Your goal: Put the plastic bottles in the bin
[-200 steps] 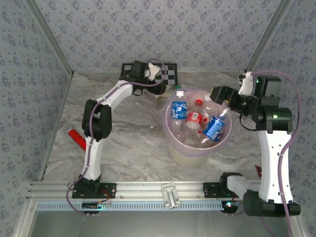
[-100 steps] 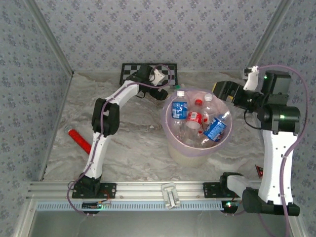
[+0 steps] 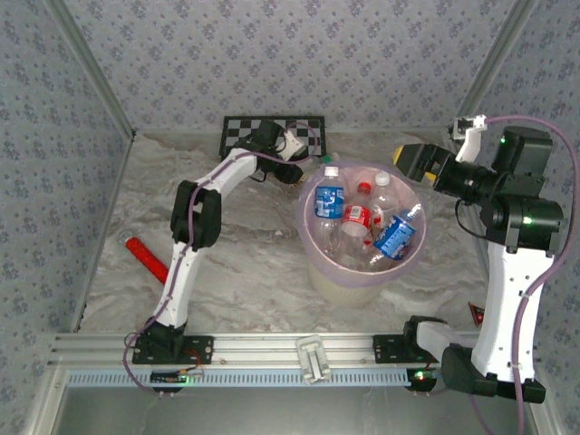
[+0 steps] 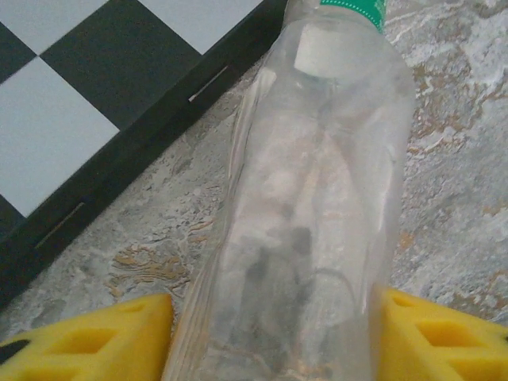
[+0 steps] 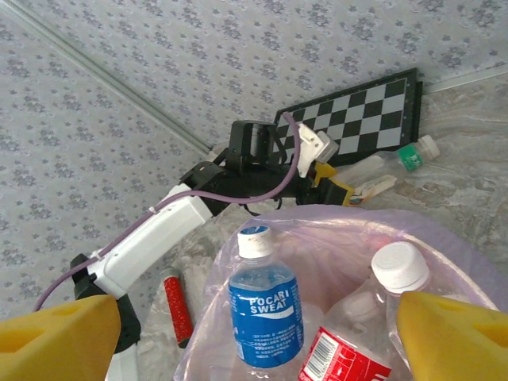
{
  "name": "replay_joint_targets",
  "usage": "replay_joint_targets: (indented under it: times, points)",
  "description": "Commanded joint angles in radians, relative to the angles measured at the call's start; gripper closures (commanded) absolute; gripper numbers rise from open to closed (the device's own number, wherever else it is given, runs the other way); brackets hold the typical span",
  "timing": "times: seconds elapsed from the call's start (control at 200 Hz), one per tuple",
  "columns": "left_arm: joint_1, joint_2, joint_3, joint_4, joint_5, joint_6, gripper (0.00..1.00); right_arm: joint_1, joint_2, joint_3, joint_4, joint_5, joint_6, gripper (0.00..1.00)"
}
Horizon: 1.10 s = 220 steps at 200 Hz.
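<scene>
Grey marbled table top lies under both arms. The left pincer has its yellow fingers pressed on both sides of a clear bottle with a green label. This bottle lies on the table, pointing away from the pincer, with a checkered board just beside it. The right pincer is wide open and holds nothing. Just below and ahead of it sits the bin, with other bottles inside.

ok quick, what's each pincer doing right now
Left pincer: fingers either side of the green-labelled bottle; whether it grips cannot be told.
Right pincer: open, holding nothing.
</scene>
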Motion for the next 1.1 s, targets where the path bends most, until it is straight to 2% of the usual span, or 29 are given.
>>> replay_joint_targets:
  times: [0.0,0.19,0.41,0.585,0.77,0.885,0.989,1.094]
  points:
    - [0.004,-0.072,-0.059,0.017,-0.006,-0.008,0.47,-0.006,-0.001,0.02,0.028,-0.05,0.016,0.08]
    - [0.022,-0.256,-0.284,0.158,0.01,-0.065,0.56,-0.005,0.008,0.03,0.048,-0.058,0.021,0.09]
    - [0.082,-0.578,-0.632,0.408,-0.026,-0.214,0.58,0.031,0.036,0.04,0.142,-0.057,0.077,0.1]
    - [0.099,-0.898,-0.913,0.593,-0.131,-0.336,0.63,0.187,0.1,0.085,0.224,0.053,0.102,0.11]
    - [0.096,-1.154,-1.038,0.605,-0.166,-0.458,0.67,0.37,0.186,0.097,0.369,0.156,0.132,0.22]
    - [0.062,-1.275,-1.091,0.643,-0.118,-0.54,0.68,0.486,0.247,0.102,0.464,0.226,0.137,0.27]
    - [-0.029,-1.336,-1.095,0.644,-0.112,-0.549,0.68,0.565,0.319,0.138,0.507,0.262,0.124,0.28]
    - [-0.13,-1.362,-1.086,0.64,-0.114,-0.525,0.68,0.614,0.379,0.182,0.52,0.279,0.103,0.2]
